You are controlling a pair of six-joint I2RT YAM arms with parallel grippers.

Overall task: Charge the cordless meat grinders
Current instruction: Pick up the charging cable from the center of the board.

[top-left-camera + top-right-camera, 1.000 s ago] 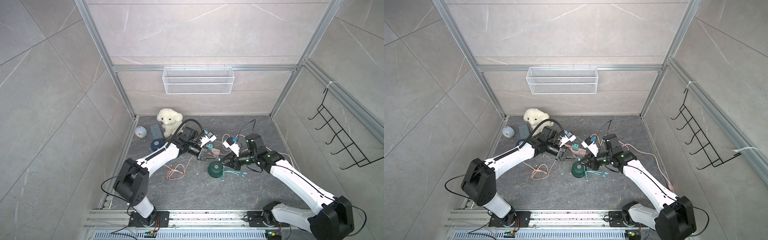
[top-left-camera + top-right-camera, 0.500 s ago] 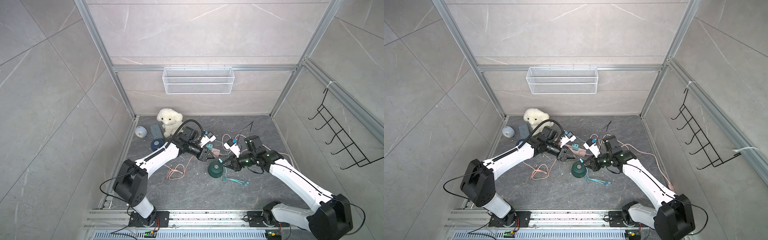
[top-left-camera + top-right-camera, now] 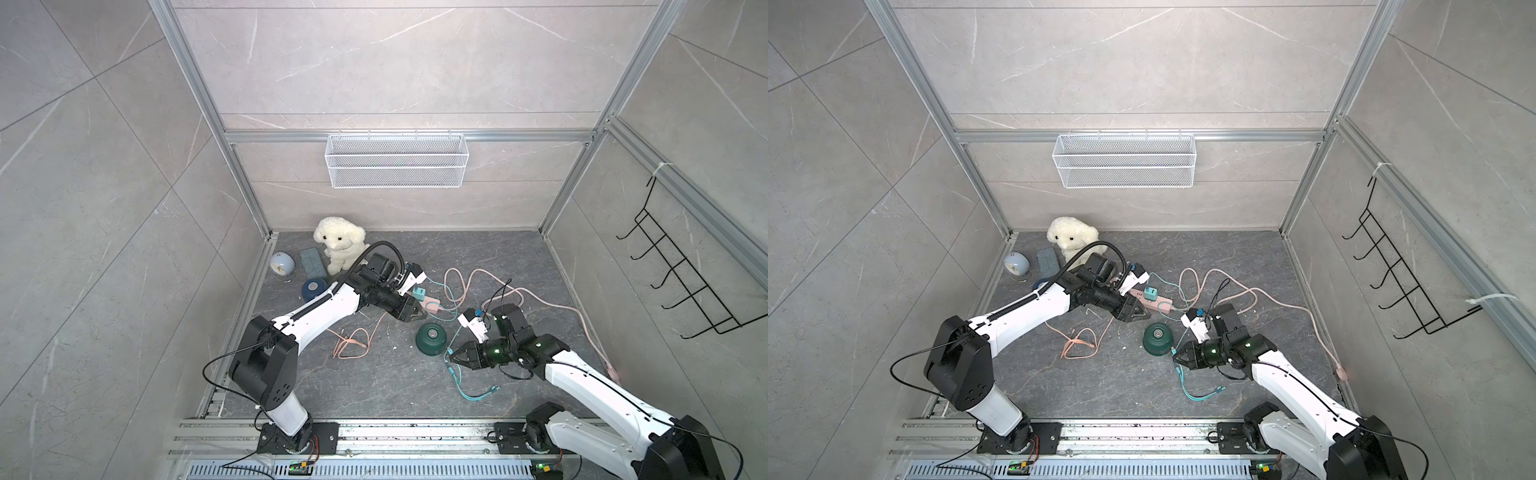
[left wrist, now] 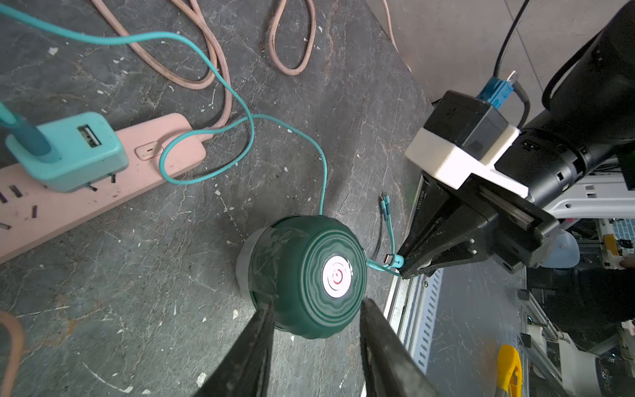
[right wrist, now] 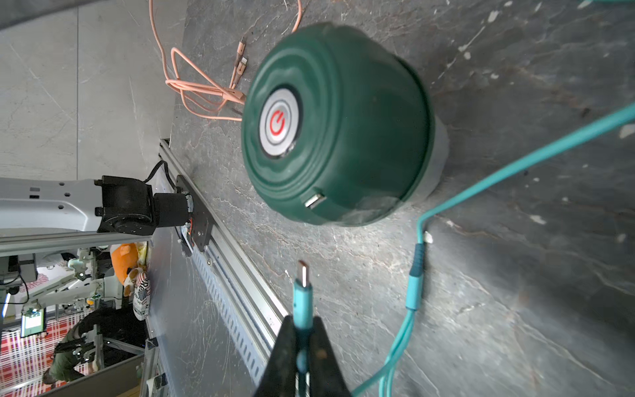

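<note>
The dark green meat grinder [image 3: 432, 338] [image 3: 1158, 338] stands upright mid-floor, silver hub up. Its charging port [image 5: 314, 200] faces my right gripper. The navy grinder [image 3: 312, 289] sits at back left, partly behind my left arm. My left gripper [image 3: 419, 318] [image 4: 318, 307] is open, its fingers spread either side of the green grinder's [image 4: 309, 275] near edge; I cannot tell if they touch it. My right gripper [image 3: 451, 356] [image 5: 302, 321] is shut on a teal cable plug [image 5: 303, 292], whose metal tip points at the green grinder [image 5: 336, 123] a short gap away.
A pink power strip [image 4: 103, 192] carrying a teal plug cube [image 4: 68, 151] lies behind the green grinder, with pink cable [image 3: 461, 282] looped around. A plush dog [image 3: 338, 249], a pale blue ball [image 3: 282, 264] and a grey-blue block [image 3: 311, 264] sit at back left. Loose pink cable [image 3: 353, 345] lies left of centre.
My left gripper has gone from shut to open beside the green grinder. My right gripper has carried the teal plug a little toward the front, dragging the cable along.
</note>
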